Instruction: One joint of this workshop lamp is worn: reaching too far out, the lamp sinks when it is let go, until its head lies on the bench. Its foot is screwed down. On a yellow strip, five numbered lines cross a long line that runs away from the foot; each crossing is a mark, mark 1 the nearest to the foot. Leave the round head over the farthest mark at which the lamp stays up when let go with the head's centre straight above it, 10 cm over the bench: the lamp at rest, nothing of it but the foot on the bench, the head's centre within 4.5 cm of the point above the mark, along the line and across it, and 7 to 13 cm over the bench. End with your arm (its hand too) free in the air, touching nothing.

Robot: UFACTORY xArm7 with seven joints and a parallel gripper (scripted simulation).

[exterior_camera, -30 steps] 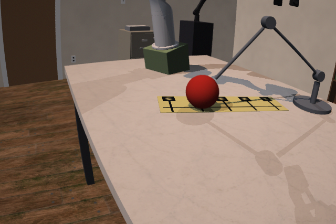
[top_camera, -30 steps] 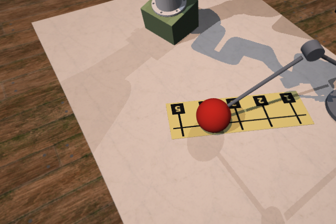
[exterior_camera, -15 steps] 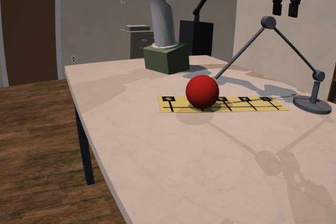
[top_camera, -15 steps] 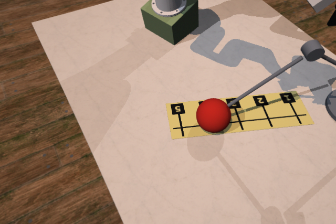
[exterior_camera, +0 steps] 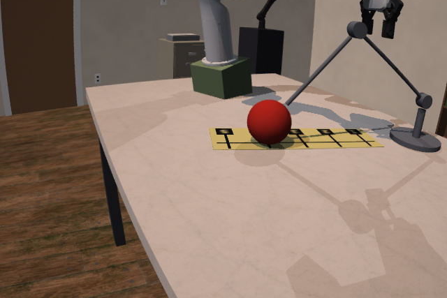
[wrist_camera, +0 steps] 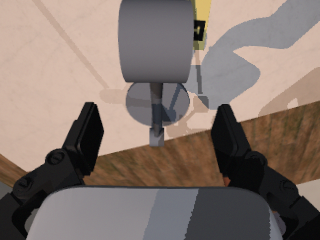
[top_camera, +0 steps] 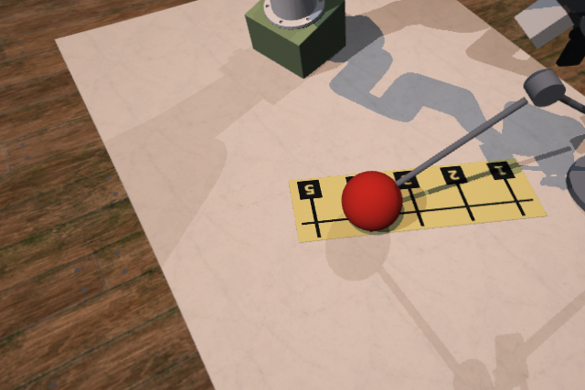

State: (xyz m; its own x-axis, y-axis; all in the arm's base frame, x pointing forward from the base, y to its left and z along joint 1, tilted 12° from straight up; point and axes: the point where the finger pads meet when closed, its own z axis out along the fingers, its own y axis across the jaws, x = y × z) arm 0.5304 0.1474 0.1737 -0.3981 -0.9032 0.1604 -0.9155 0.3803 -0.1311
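Note:
The lamp's red round head (top_camera: 371, 200) (exterior_camera: 269, 121) is low over the yellow strip (top_camera: 531, 208) (exterior_camera: 375, 144), around mark 4, hiding its crossing in the top view. Whether it touches the bench is unclear. A thin upper rod (top_camera: 462, 142) (exterior_camera: 319, 71) rises to the elbow joint (top_camera: 545, 88) (exterior_camera: 357, 30) (wrist_camera: 156, 40). A lower rod (exterior_camera: 391, 65) descends to the lower joint (exterior_camera: 423, 100) (wrist_camera: 156, 137) above the round foot (exterior_camera: 400, 138) (wrist_camera: 135, 102). My gripper (exterior_camera: 378, 31) (wrist_camera: 157, 117) is open and empty near the elbow joint, with its fingers apart and not around it.
The arm's green base block (top_camera: 295, 38) (exterior_camera: 221, 79) stands at the back of the bench (top_camera: 264, 320) (exterior_camera: 230, 215). A black cabinet (exterior_camera: 261, 49) with a small black arm and a filing cabinet (exterior_camera: 184, 58) stand beyond. Shadows of the arm and lamp cross the bench.

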